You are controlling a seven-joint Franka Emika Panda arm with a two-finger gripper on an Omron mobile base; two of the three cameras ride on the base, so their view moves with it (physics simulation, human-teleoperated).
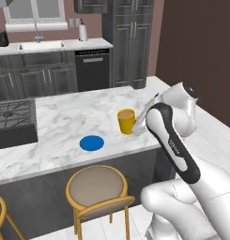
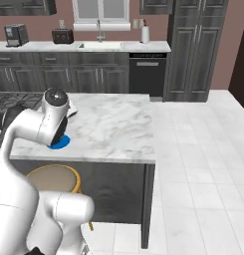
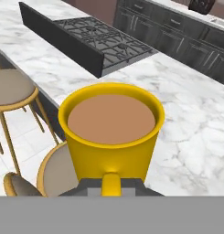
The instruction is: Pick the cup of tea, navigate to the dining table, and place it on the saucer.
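Evenly and brightly lit throughout; flat, diffuse rendered light with no identifiable source. No glare on the marble dining table (image 1: pixel 65 117). Only faint soft shading under the stools (image 1: pixel 98 190) and beneath the table overhang. Slightly soft, low-resolution edges in both base views. Cup of tea (image 3: pixel 111 132) close and sharp in the hand view. No edge distortion noted.
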